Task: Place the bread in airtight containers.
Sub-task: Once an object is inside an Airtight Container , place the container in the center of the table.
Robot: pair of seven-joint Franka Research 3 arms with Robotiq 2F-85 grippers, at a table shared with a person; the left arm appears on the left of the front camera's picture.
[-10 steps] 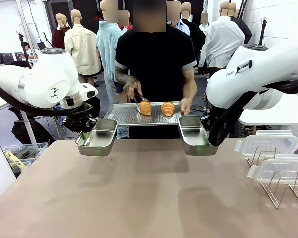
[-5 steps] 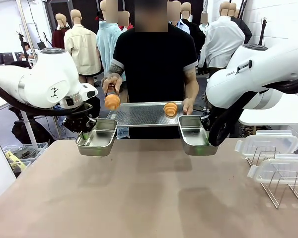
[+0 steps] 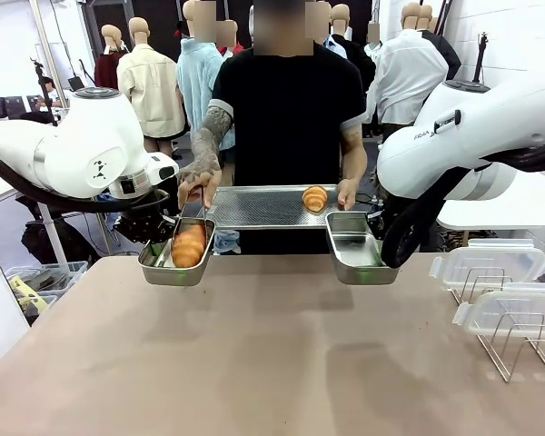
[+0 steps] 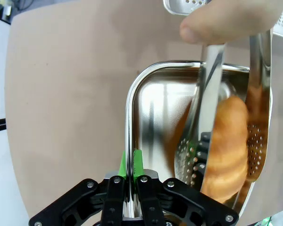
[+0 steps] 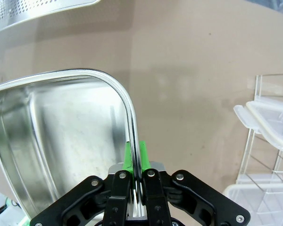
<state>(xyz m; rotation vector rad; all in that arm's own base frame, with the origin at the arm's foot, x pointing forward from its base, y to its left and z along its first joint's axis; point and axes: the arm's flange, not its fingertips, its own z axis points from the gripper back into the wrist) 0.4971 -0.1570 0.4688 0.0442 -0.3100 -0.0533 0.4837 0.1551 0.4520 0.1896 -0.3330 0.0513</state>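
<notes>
Two steel containers hang above the table's far edge. My left gripper (image 4: 131, 165) is shut on the rim of the left container (image 3: 154, 263) (image 4: 151, 80). Inside it a person's hand (image 3: 198, 173) lowers a croissant (image 3: 189, 245) (image 4: 226, 146) with metal tongs (image 4: 207, 99). My right gripper (image 5: 136, 155) is shut on the rim of the right container (image 3: 363, 265) (image 5: 47, 122), which holds nothing. A second croissant (image 3: 315, 198) lies on the perforated tray (image 3: 254, 207) that the person's other hand holds.
Clear plastic lids (image 3: 489, 265) (image 5: 269, 122) rest on a wire rack (image 3: 518, 350) at the table's right. The brown tabletop (image 3: 272, 363) stretches bare in front of both containers. The person stands close behind the tray.
The person lifted one croissant off the tray with tongs, carried it left and lowered it into the left container. Both arms and containers stayed still.
</notes>
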